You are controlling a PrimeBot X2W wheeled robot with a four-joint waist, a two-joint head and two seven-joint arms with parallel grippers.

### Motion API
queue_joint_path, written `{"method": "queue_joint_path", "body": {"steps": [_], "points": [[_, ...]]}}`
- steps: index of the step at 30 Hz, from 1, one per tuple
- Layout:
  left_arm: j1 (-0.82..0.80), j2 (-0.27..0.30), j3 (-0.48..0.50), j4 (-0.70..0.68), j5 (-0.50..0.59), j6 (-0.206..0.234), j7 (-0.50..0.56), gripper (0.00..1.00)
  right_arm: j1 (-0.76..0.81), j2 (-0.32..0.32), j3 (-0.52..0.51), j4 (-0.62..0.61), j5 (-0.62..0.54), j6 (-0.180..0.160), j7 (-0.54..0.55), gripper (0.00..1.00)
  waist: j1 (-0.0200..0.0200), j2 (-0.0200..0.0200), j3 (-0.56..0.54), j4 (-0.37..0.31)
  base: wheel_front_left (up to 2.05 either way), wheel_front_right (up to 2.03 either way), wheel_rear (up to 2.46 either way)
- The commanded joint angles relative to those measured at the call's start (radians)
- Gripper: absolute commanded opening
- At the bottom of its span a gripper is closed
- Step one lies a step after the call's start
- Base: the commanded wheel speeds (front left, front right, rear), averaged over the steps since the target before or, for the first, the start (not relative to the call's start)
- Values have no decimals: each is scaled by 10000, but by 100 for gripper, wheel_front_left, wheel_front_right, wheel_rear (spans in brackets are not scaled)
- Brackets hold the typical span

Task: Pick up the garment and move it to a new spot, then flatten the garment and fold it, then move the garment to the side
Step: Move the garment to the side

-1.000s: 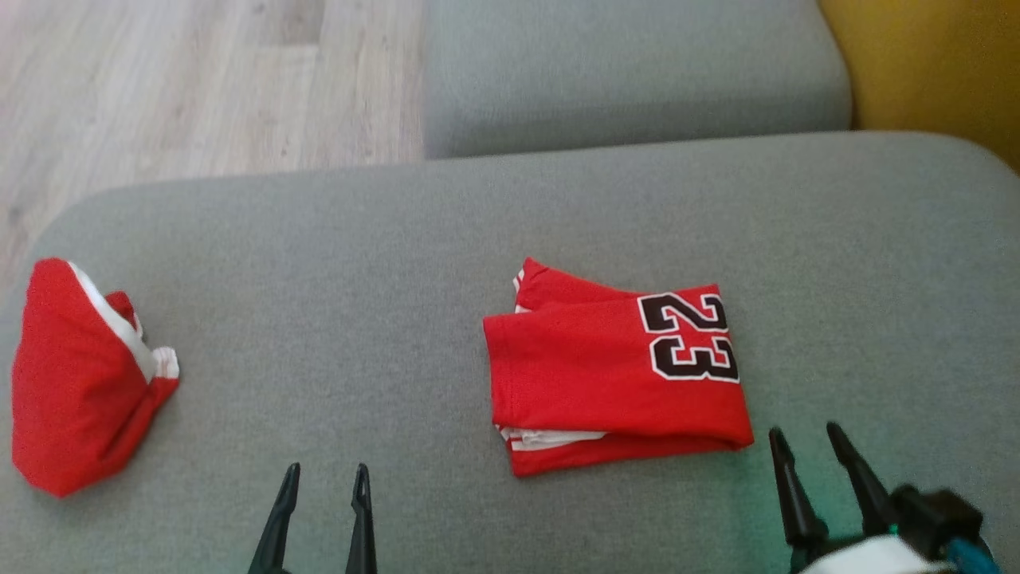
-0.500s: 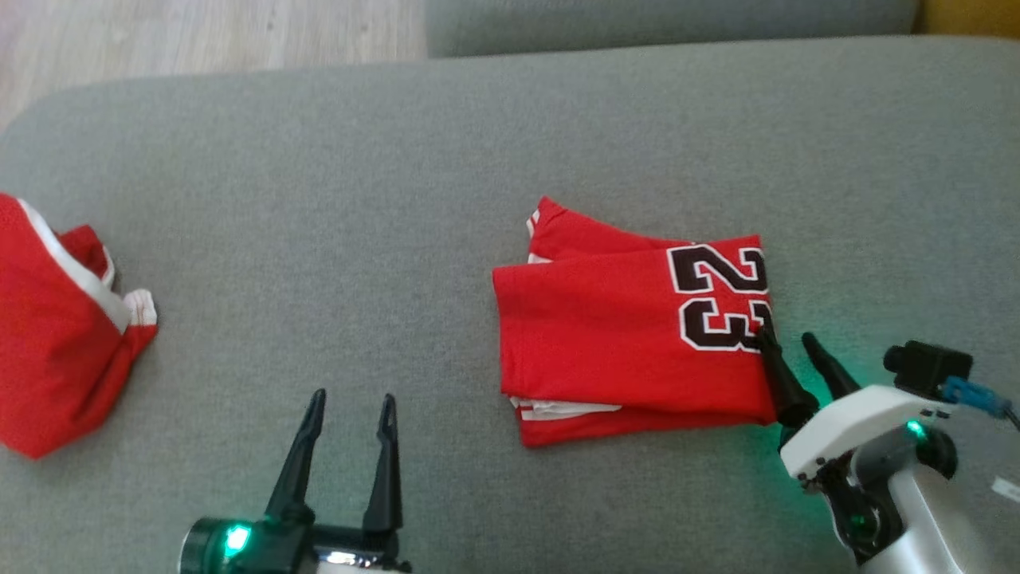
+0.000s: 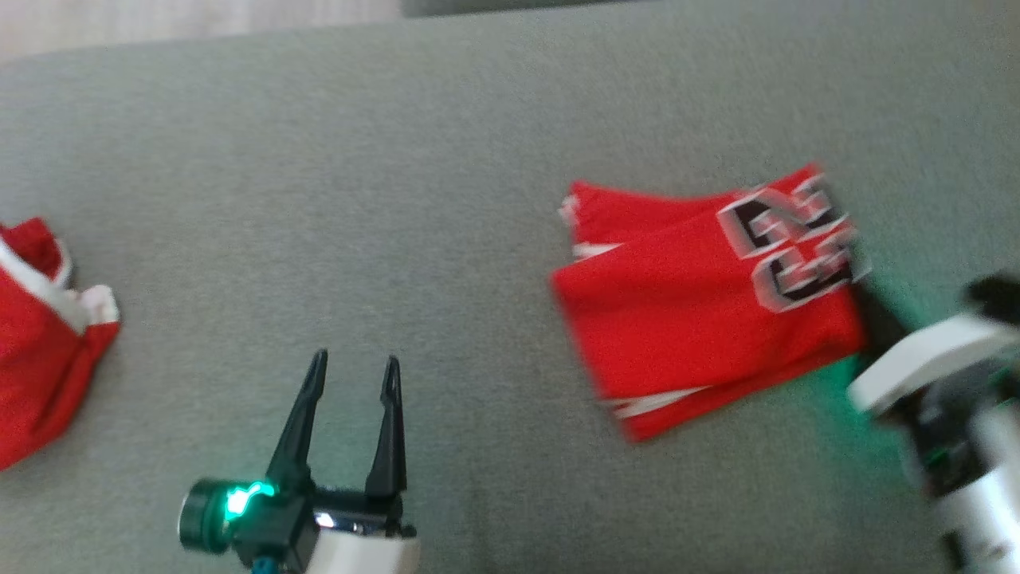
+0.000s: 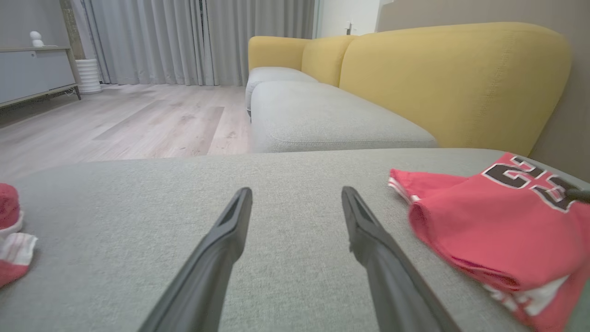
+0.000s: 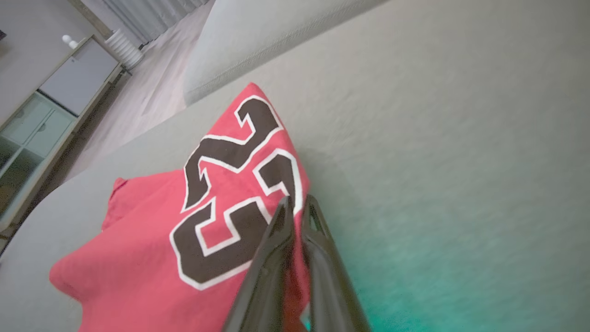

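Head view is pretty blurry, but the folded red jersey (image 3: pixel 701 311) with a black 23 outlined in white lies on the wide grey fabric sofa cushion (image 3: pixel 398 159), over toward the right side and skewed at an angle. A white stripe peeks out along its near edge.

Right wrist view settles what the right gripper (image 5: pixel 298 199) is doing: its two dark fingers are pinched nearly together on the jersey's edge right beside the number, with red cloth showing in the slim gap between them. Green light from the arm spills onto the cushion next to it.

The left gripper (image 3: pixel 355 360) sits low over bare cushion, well apart from the jersey, with its fingers spread wide and nothing between them. Same story in the left wrist view, with just grey fabric in the gap.

A second crumpled red garment with white trim (image 3: pixel 40 375) lies at the far left edge of the cushion. Behind it all, a yellow sofa backrest (image 4: pixel 451 78) and pale wood floor (image 4: pixel 138 120).
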Motion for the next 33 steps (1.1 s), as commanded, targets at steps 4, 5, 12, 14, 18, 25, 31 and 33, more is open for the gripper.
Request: {"method": "queue_joint_path", "body": {"steps": [4, 5, 12, 14, 18, 25, 31, 33], "points": [[-703, -77, 205, -478, 214, 2, -93, 100, -879, -1049, -756, -540, -378, -7, 135, 0, 0, 0, 822, -615, 0, 0, 0], [-809, -77, 196, -505, 253, -30, -93, 100, -1011, -1243, -1023, -559, -471, -7, 198, 0, 0, 0, 984, -712, 0, 0, 0], [-1540, -8, 106, -456, 529, -284, -93, 100, -1737, -2317, -2847, -214, -1198, -7, 411, 0, 0, 0, 1873, -1152, 0, 0, 0], [-1671, -6, 89, -403, 568, -320, -93, 100, -1857, -2498, -3309, -71, -1415, -7, 379, 0, 0, 0, 1966, -1208, 0, 0, 0], [-1810, -12, 48, -310, 570, -359, -93, 100, -2098, -2619, -4027, 63, -2308, -7, 30, 100, 0, 0, 1972, -1252, 0, 0, 0], [-1802, -43, -80, 13, 311, -345, -93, 100, -1926, -1625, -2970, -509, -3209, -7, -1202, 100, 0, 0, 1045, -986, 0, 0, 0], [-1394, -68, -35, 536, -281, -40, -93, 100, -704, -490, -946, -1041, -3211, -7, -1801, 100, 0, 0, -243, -340, 0, 0, 0], [-1245, -72, -3, 720, -509, 79, -93, 100, -206, -201, -275, -1124, -3210, -7, -2175, 100, 0, 0, -691, -94, 0, 0, 0]]}}
